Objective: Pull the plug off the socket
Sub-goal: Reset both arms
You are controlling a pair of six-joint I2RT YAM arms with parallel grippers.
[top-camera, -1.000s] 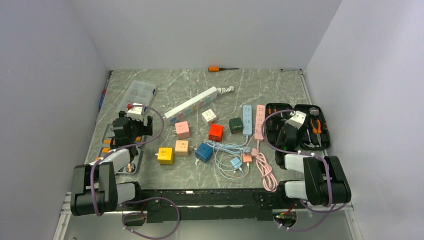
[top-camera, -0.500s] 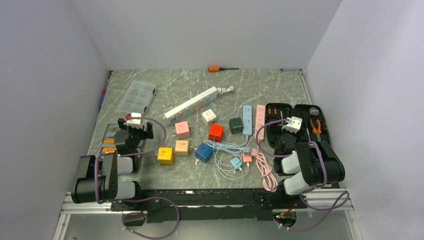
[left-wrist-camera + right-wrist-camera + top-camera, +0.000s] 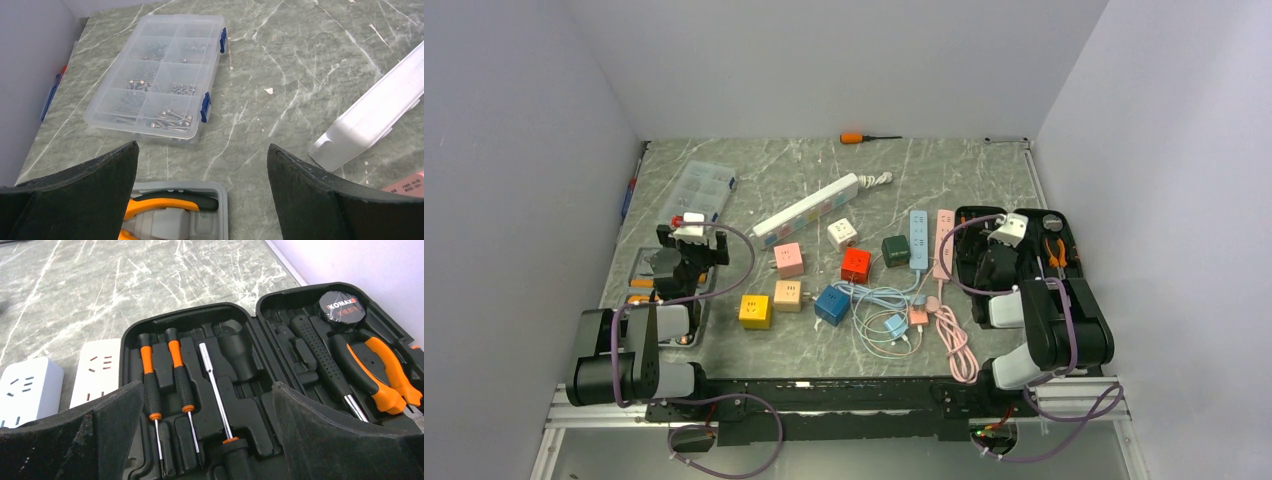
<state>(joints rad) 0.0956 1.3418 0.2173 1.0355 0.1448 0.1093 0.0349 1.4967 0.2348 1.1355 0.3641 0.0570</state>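
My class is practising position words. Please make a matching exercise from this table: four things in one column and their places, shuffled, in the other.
Things
1. loose screwdriver
2. screw box
3. tool case
4. yellow cube

Places
A. right side of the table
B. left side, far half
C. by the far wall
D. leftmost of the coloured cubes, in the near row

Pairs: 1-C, 2-B, 3-A, 4-D
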